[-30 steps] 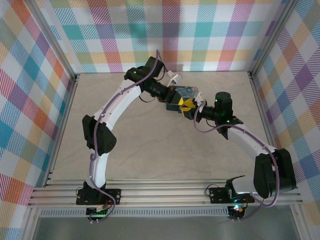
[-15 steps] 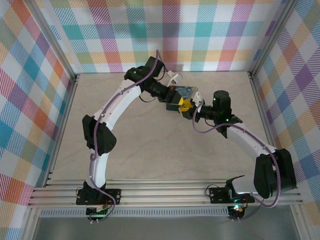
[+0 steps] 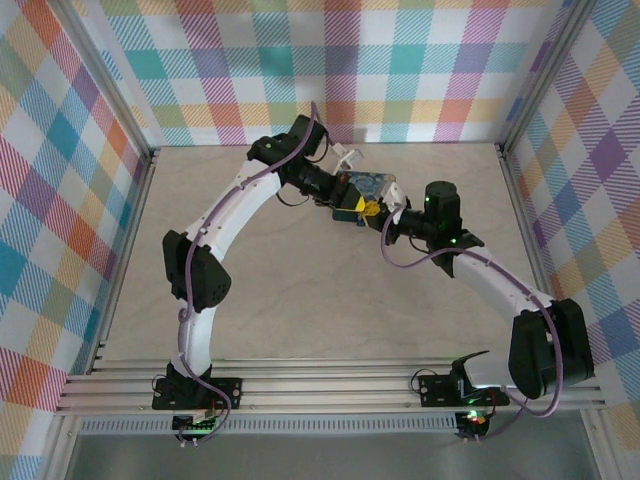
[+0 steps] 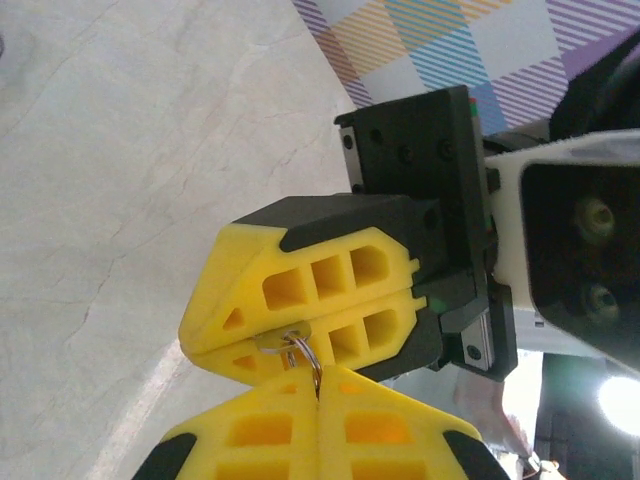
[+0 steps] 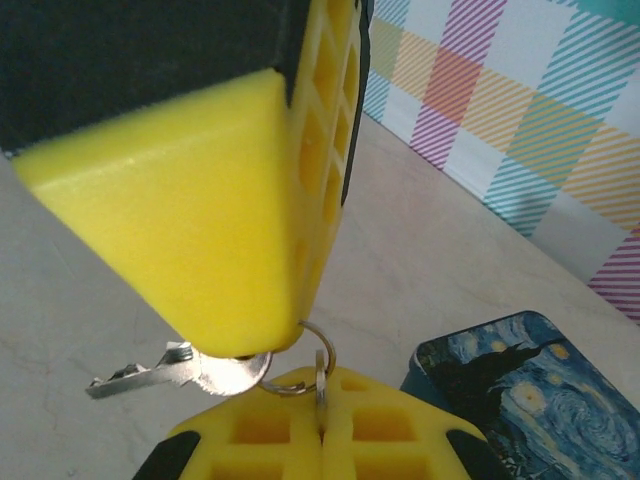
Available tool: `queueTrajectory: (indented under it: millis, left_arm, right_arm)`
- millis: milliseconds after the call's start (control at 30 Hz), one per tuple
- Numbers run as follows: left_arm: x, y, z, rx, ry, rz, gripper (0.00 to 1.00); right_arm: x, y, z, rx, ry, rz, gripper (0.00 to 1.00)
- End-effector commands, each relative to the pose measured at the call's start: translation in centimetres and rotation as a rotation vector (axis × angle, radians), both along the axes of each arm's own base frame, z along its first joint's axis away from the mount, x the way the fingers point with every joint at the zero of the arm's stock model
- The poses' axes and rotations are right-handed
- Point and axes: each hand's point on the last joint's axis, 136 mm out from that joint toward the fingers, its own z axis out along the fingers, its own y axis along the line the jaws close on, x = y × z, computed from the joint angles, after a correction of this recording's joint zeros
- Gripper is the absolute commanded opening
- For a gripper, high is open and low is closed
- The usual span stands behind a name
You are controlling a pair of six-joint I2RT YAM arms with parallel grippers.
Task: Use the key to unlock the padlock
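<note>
Right wrist: slvr key (image 5: 172, 375), wire ring (image 5: 323, 352)

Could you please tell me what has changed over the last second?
The right gripper eased in toward the left gripper and shut its jaws on the key ring. The left gripper kept its jaws shut on the key, and the starry tin stayed put.

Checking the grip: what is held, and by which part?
The key, by its head and ring, pinched where the left gripper and right gripper meet tip to tip; the blade is free. Which grips which part cannot be told.
</note>
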Motion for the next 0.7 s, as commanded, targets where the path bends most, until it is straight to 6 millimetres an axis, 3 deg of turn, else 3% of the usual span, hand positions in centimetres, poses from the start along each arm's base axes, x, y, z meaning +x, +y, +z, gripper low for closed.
queueTrajectory:
  millis: [0, 67, 267, 467, 567, 667]
  left_arm:
    - [0.4, 1.8, 1.4, 0.035, -0.008, 0.097, 0.16]
    - [1.0, 2.3, 1.2, 0.06, 0.009, 0.166, 0.25]
    - [2.6, 3.4, 0.2, 0.112, 0.205, 0.466, 0.29]
    - [2.8, 2.9, -0.2, 0.092, 0.429, 0.761, 0.24]
    - [2.0, 1.3, -1.0, 0.1, 0.562, 0.8, 0.16]
    - [1.5, 0.0, -0.9, 0.105, 0.616, 0.819, 0.17]
  right_arm:
    - [0.4, -0.6, 1.1, -0.08, -0.117, -0.044, 0.0]
    - [0.4, -0.6, 1.1, -0.119, -0.151, -0.045, 0.0]
    - [0.6, -0.3, 1.3, -0.154, -0.215, -0.036, 0.0]
    - [1.2, 0.3, 1.0, -0.145, -0.233, -0.039, 0.0]
    - [1.3, 0.8, 0.8, -0.138, -0.237, -0.027, 0.0]
    - [1.2, 1.2, 0.7, -0.139, -0.238, -0.014, 0.0]
